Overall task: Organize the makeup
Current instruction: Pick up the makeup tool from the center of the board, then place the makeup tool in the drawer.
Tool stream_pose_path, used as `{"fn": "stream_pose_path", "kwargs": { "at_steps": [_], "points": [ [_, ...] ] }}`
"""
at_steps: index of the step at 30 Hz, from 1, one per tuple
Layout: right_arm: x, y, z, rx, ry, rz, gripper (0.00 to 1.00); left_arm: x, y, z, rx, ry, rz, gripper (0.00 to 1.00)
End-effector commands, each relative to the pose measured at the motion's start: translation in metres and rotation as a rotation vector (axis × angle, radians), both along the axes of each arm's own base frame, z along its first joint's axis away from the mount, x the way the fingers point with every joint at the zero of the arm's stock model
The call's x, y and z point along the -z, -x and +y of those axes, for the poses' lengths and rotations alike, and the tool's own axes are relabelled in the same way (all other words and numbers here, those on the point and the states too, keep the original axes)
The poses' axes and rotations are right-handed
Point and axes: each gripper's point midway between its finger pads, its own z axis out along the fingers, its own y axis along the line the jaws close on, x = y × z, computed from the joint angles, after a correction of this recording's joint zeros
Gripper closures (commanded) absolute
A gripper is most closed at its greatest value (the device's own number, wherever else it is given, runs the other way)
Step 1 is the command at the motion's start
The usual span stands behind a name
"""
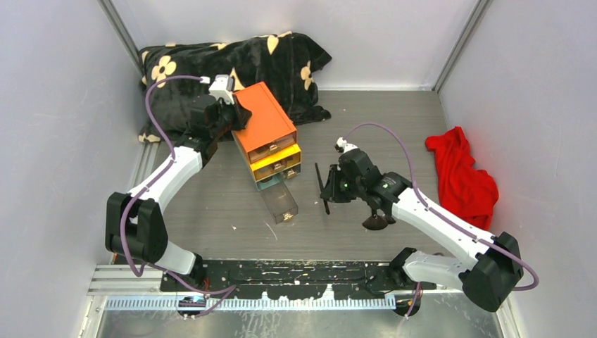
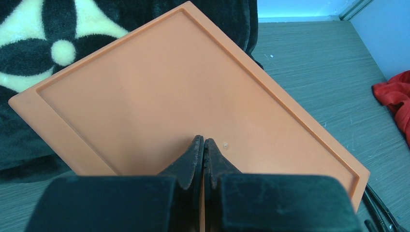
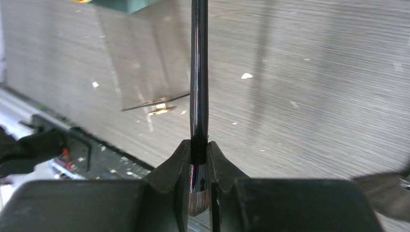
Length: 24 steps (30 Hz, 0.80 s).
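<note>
So far: one slim black brush (image 3: 198, 72) is in my right gripper (image 3: 198, 145). No makeup shows in the open clear drawer (image 1: 280, 201), so I judge the tidying barely begun.
Left to do: carry the brush to the drawer, which lies at its 9 o'clock in the top view, and lay it inside. The palette and tubes are in no camera's sight.
Right gripper: clamped on the brush handle near the bristle end, shaft pointing to 12 o'clock in the wrist view.
Left gripper (image 2: 203, 145): closed on nothing, tips at the lid of the orange-topped box (image 2: 193, 96), at 10 o'clock on the surface (image 1: 366, 127).
Brush look: glossy, thin, straight handle, with the bristles mostly hidden between my fingers.
</note>
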Motion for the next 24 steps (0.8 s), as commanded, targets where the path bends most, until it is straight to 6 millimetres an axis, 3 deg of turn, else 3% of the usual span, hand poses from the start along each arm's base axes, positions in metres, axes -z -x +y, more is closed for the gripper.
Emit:
{"fn": "stream_pose_path", "kwargs": {
  "at_steps": [1, 6, 13, 24],
  "points": [
    [-0.026, 0.008, 0.046, -0.136, -0.206, 0.035, 0.99, 0.083, 0.037, 0.018, -0.023, -0.103, 0.302, 0.99],
    [-0.034, 0.009, 0.085, -0.204, -0.315, 0.061, 0.99, 0.08, 0.036, 0.02, -0.028, -0.114, 0.302, 0.99],
    [-0.035, 0.013, 0.121, -0.251, -0.389, 0.115, 0.99, 0.079, 0.035, 0.019, -0.028, -0.109, 0.301, 0.99],
    [-0.015, 0.024, 0.144, -0.246, -0.442, 0.204, 0.99, 0.077, 0.037, 0.022, -0.033, -0.12, 0.293, 0.99]
  ]
}}
